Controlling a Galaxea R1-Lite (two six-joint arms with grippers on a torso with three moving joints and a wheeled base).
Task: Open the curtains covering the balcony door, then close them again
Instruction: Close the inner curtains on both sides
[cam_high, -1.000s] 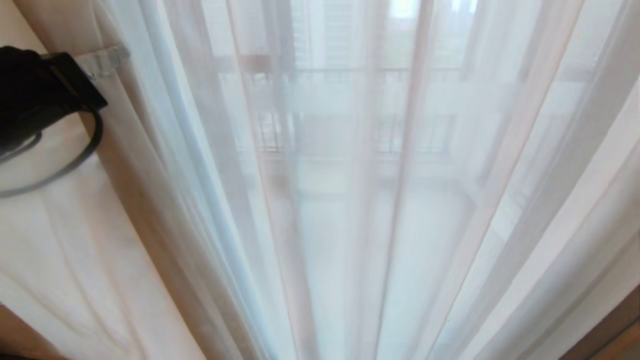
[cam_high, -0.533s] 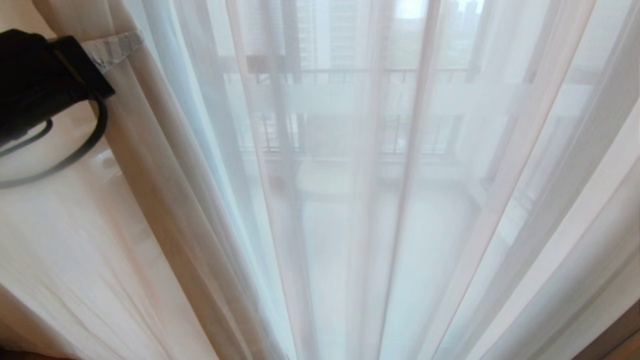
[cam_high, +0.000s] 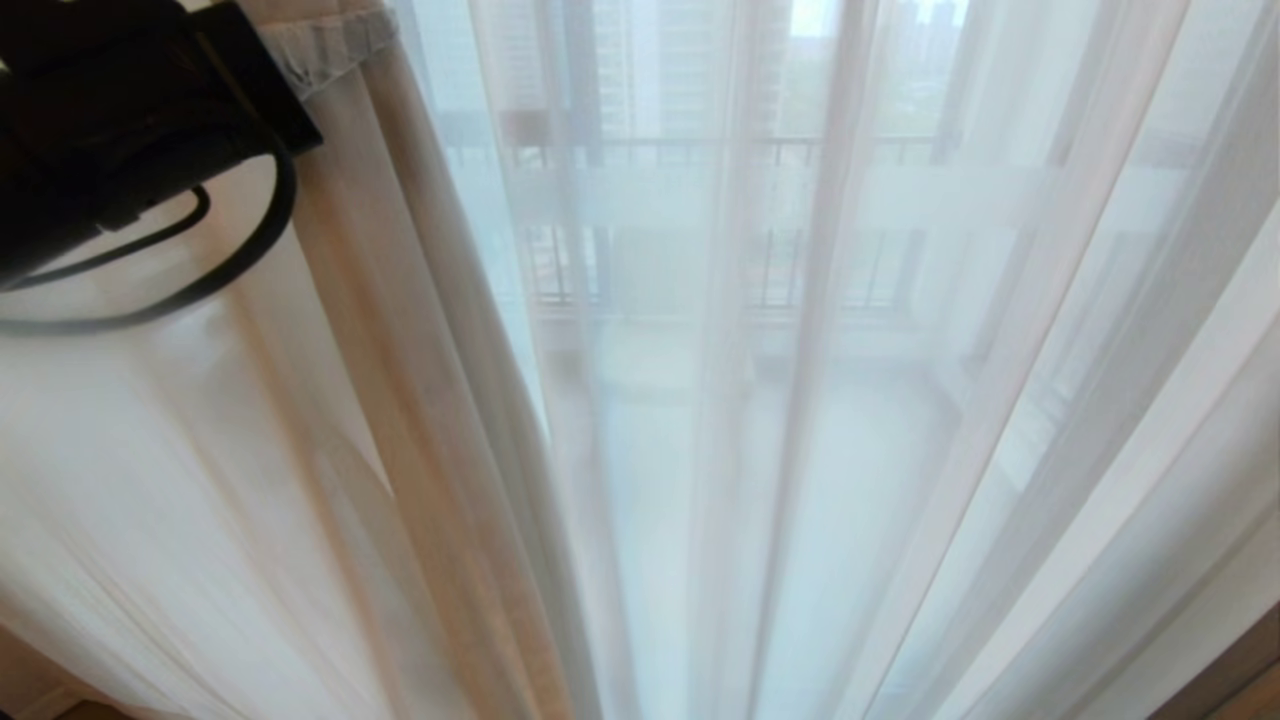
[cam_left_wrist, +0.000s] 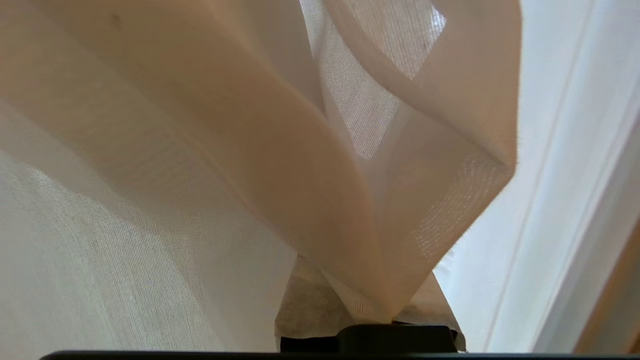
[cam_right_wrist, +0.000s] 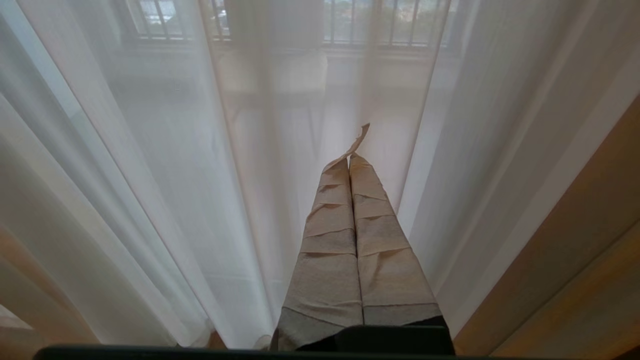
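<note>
Sheer white curtains (cam_high: 800, 420) hang in long folds across the whole head view. At the left, a cream panel of the curtains (cam_high: 180, 480) is drawn out, its folded edge (cam_left_wrist: 350, 175) pinched between my left gripper's taped fingers (cam_left_wrist: 310, 310). My left gripper (cam_high: 350, 35) is at the top left and is shut on that fold. My right gripper (cam_right_wrist: 350, 160) shows only in its wrist view, its taped fingers pressed together on nothing, pointing at the sheer cloth (cam_right_wrist: 175, 175). The balcony door is veiled behind the sheers; dim dark bars show through.
Through the cloth I make out a balcony railing (cam_high: 700, 150) and tall buildings beyond. A tan strip (cam_high: 1235, 675) runs along the bottom right corner. A black cable (cam_high: 240, 270) loops below my left wrist, in front of the cream panel.
My left gripper has moved right and upward with the curtain fold in it, drawing the cream panel further across the left of the view. The right gripper has not moved.
</note>
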